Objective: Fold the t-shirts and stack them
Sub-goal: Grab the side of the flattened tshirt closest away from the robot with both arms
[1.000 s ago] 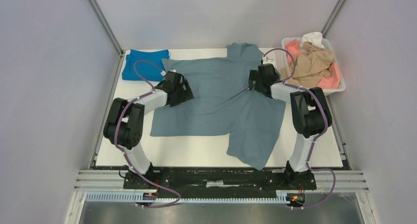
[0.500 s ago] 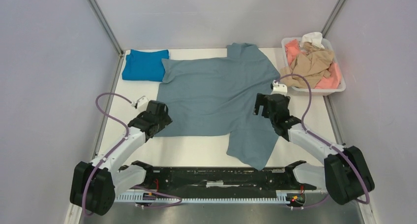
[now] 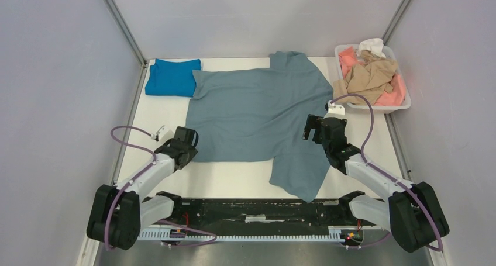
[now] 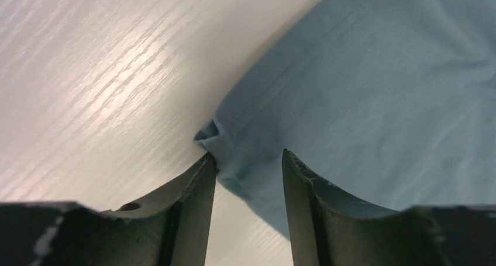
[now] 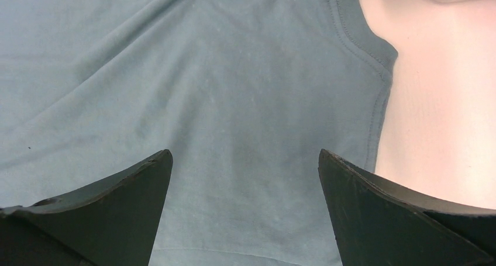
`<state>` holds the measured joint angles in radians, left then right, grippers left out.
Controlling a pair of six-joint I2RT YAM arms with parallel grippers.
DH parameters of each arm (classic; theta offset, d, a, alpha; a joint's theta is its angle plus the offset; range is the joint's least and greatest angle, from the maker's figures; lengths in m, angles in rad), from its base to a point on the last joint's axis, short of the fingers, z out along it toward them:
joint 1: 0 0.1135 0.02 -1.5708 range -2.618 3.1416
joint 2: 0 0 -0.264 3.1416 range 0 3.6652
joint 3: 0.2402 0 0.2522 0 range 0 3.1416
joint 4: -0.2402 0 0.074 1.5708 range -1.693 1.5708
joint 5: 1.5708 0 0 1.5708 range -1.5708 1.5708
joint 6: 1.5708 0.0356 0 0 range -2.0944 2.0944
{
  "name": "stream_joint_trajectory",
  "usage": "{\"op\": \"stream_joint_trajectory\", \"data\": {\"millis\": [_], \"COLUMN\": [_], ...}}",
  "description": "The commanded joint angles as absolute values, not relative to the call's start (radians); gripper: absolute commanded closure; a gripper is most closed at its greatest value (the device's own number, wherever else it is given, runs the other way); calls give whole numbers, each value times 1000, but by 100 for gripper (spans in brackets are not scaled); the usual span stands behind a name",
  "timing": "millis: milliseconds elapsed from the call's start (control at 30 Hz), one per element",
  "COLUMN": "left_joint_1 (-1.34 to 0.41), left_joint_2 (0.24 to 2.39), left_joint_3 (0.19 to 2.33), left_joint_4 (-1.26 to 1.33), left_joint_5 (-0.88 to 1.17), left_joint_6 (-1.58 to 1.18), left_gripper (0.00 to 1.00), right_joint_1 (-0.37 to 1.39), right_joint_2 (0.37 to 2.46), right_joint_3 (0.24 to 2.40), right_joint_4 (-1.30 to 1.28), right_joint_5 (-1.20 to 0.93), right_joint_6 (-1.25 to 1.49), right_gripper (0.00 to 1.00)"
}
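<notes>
Nearest the bases, the left gripper (image 4: 248,156) sits low at the near-left hem corner of the grey-blue shirt (image 3: 257,108). Its jaws are a narrow gap apart, straddling the bunched corner but not clamped on it. The right gripper (image 5: 244,155) hovers over the same shirt's near-right part, by the near sleeve, with its jaws wide apart and holding nothing.

The shirt lies flat on the table (image 3: 234,178), long axis left to right, with the cloth extending far from both claws. Judgement: any fold goes near to far.

A folded bright blue shirt (image 3: 171,76) lies far left. The tan shirt (image 3: 368,76) is in the tub (image 3: 380,110), far right.
</notes>
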<state>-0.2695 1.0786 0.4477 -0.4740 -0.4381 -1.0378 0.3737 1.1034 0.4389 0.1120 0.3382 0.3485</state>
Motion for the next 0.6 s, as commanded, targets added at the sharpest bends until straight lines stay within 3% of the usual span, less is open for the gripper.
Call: {"op": "stream_joint_trajectory", "data": {"millis": [0,67,133,167,567], "left_joint_1": [-265,-265,-265,-265,-265], "left_joint_2": [1171,1212,1235,1239,1069], "left_joint_3": [445,463,478,482,465], "left_joint_4": [-339,-347,-365,-371,-427], "left_joint_5": [-380,-383,-388,-392,-469], "left_joint_6": [-1118,-1113,-1109,-1112,-1069], "left_gripper": [51,64,91,98,98], "right_joint_1": [372,372,372,373,424], "right_joint_2": [1097,1089,1090,1092,1058], "right_joint_3": [454,450,449,452,514], "right_joint_4": [147,150,146,142,-23], "right_joint_5": [344,356,359,358,255], "right_joint_6": [345,341,335,333,297], "right_gripper": [2,2,2,2,2]}}
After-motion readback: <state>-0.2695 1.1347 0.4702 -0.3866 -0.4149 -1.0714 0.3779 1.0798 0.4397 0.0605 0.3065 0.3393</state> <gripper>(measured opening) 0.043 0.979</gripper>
